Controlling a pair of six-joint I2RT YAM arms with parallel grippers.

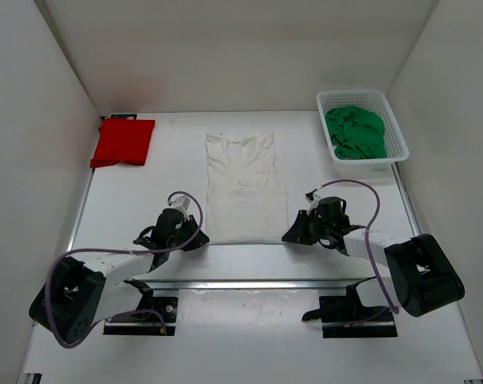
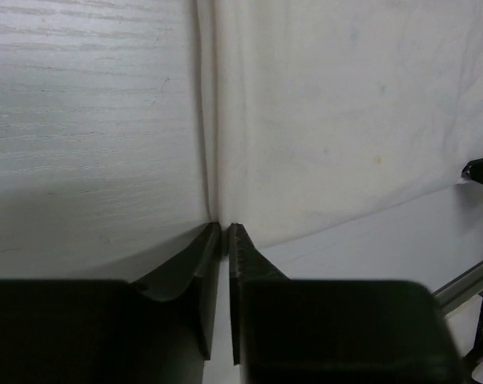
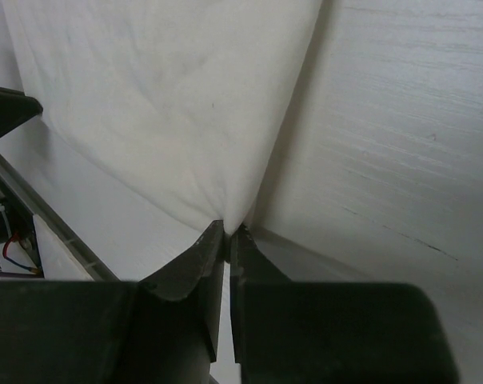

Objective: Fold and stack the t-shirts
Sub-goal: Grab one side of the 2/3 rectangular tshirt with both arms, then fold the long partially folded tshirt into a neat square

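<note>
Finding 1, placement. The white shirt [image 1: 241, 184] lies flat at the centre of the table [image 1: 169, 168], with its long axis running 6 to 12 o'clock and its collar end towards 12. It appears already narrowed into a strip, with a cross crease about halfway along. The red shirt [image 1: 123, 142] sits folded as a compact rectangle at 10 o'clock. The green shirt [image 1: 355, 132] is bunched inside the basket [image 1: 397, 138] at 2 o'clock.

Finding 2, grippers. The left gripper [image 2: 225, 226] is at the hem's 7 o'clock corner and the right gripper [image 3: 228, 228] at its 5 o'clock corner, one arm to each. Both sets of jaws are drawn together on the cloth. On the right the corner tents up into the tips. On the left the side edge runs straight into them.

Finding 3, governing relation. The whole shirt lies towards 12 from both grippers, so carrying the hem along that axis would halve it.

Finding 4, materials. The shirt is thin, soft cotton-like cloth with light wrinkles. The tabletop is pale and faintly grained. The basket is white plastic mesh.
</note>
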